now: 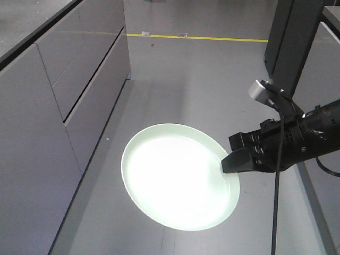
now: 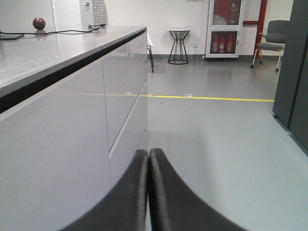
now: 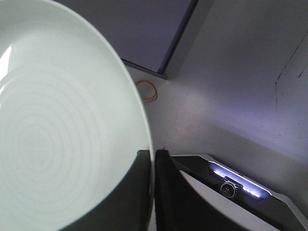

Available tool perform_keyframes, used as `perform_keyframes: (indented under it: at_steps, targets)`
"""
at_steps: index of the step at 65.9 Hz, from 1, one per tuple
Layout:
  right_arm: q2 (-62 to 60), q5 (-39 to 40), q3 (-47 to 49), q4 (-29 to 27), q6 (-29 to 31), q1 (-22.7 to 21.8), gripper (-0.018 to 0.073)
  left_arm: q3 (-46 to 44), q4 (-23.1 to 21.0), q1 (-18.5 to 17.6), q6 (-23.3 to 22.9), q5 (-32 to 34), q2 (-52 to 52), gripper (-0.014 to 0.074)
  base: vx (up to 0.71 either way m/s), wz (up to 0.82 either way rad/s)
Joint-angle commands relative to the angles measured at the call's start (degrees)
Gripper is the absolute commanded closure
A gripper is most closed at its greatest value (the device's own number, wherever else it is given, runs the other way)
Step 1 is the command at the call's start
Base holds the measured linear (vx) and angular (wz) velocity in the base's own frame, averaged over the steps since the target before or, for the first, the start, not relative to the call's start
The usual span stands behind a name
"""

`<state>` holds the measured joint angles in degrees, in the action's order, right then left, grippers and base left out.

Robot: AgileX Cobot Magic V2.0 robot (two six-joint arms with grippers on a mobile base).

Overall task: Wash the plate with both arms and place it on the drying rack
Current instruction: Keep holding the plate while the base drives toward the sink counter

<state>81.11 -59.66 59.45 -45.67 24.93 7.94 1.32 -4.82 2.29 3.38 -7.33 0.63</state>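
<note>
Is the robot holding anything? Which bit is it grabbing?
Yes. The right gripper holds the plate by its rim, fingers pinched on the edge. The left gripper is shut on nothing.

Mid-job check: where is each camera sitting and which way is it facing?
Front-facing: high, tilted down at the grey floor beside the cabinet; shows the right gripper clamping the plate by its rim.
Left wrist: low, level, looking along the cabinet front to the far wall; shows the left gripper, shut and empty.
Right wrist: looks along its fingers at the plate rim between them, floor beyond.
Shared: front and right wrist both see the plate; front and left wrist both see the yellow floor line.
</note>
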Motion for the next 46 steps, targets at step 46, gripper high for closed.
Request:
perform_keyframes:
  at_steps: [46]
  targets:
    - [-1.9,0.2,1.5,-3.0,0.6,-0.1,0.0568,-1.3,-0.2,-0.4,-0.5,4.4,0.9,0.0603,0.27,-0.03]
